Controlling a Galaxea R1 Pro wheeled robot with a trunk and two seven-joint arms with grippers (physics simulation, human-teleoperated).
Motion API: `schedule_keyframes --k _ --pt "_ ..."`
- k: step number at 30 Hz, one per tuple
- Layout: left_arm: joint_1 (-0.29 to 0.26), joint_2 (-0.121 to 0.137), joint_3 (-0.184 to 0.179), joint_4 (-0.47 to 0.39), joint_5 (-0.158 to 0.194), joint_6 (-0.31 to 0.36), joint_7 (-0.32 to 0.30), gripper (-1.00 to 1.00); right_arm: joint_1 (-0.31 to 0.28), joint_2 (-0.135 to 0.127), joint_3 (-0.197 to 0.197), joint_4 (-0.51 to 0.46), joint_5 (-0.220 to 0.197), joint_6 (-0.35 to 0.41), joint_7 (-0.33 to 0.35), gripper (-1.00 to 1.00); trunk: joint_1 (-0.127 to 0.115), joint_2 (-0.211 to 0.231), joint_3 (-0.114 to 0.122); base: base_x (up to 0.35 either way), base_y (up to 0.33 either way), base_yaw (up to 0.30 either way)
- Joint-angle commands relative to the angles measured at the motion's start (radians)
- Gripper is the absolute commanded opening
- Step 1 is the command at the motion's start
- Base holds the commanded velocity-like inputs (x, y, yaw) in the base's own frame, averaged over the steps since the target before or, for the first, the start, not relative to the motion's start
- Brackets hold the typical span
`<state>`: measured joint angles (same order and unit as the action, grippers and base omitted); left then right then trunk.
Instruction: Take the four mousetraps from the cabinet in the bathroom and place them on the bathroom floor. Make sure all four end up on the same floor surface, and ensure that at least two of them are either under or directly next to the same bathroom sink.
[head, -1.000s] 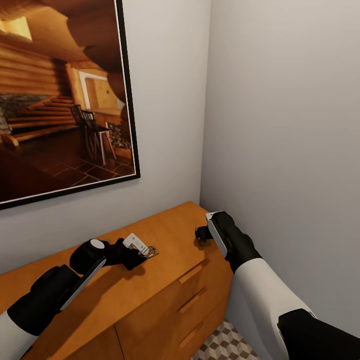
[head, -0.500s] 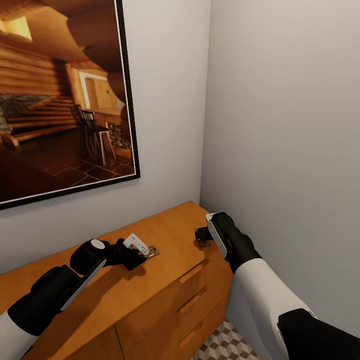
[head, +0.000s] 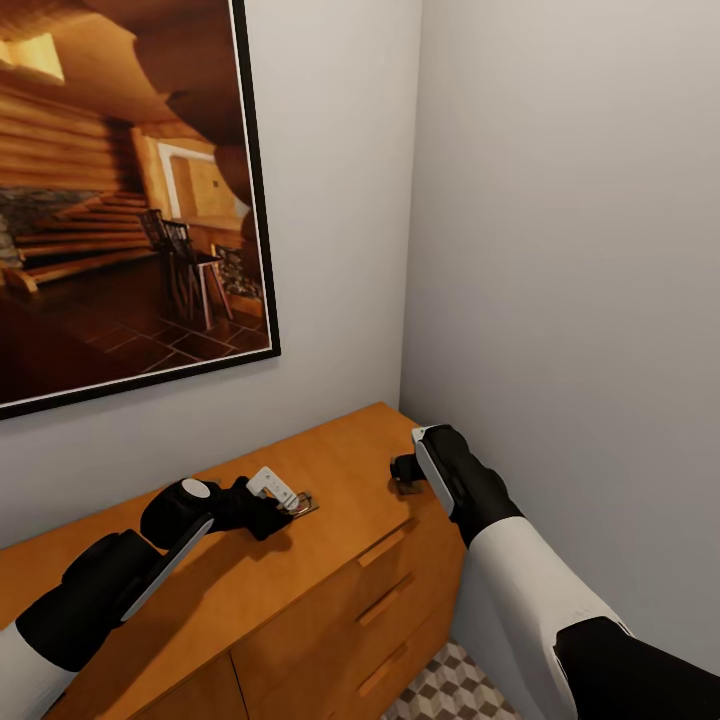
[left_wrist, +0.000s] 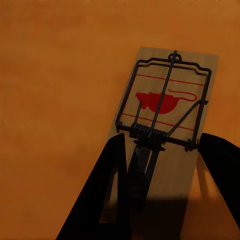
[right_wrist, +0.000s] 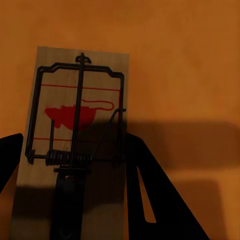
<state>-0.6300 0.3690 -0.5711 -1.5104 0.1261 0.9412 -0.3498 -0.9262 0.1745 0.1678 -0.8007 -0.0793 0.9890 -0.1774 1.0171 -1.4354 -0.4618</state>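
Two plain grey walls (head: 560, 200) are seen meeting in a corner, and one large dark-framed picture (head: 120, 200) of a log interior is hung on the left-hand wall. Below it, one low orange-brown wooden cabinet (head: 340, 470) is set into the corner; its smooth flat top and three slot-handled drawer fronts are shown. A small patch of the bathroom floor (head: 450, 690), tiled in a brown, tan and white cube pattern, is seen at the cabinet's foot.

Two mousetraps are counted on the cabinet top, well apart. The left mousetrap (left_wrist: 165, 120), a flat pale wooden board with black wire parts and a red mouse print, is straddled by the left gripper (head: 285, 505), its fingers (left_wrist: 107, 195) spread at the board's edges. The right mousetrap (right_wrist: 75, 145), of the same make, is likewise straddled by the right gripper (head: 405, 480), fingers held wide.
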Motion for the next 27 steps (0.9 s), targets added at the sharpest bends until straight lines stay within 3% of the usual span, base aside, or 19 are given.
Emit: schedule_keyframes --k 1,7,27 --pt "0.0 0.001 -0.016 0.023 0.03 0.01 0.005 -1.0 0.0 0.0 0.001 0.0 -0.011 0.003 -0.01 -1.0 0.0 0.0 -0.002 0.0 0.0 0.0" --pt "0.0 0.0 -0.017 0.024 0.03 0.012 0.005 -1.0 0.0 0.0 0.001 0.0 -0.011 0.003 -0.01 -1.0 0.0 0.0 -0.002 0.0 0.0 0.0" --pt "0.0 -0.002 -0.016 0.031 0.028 0.01 0.006 -1.0 0.0 0.0 0.001 0.001 -0.011 0.003 -0.01 -1.0 -0.077 0.14 0.061 0.0 0.0 0.0"
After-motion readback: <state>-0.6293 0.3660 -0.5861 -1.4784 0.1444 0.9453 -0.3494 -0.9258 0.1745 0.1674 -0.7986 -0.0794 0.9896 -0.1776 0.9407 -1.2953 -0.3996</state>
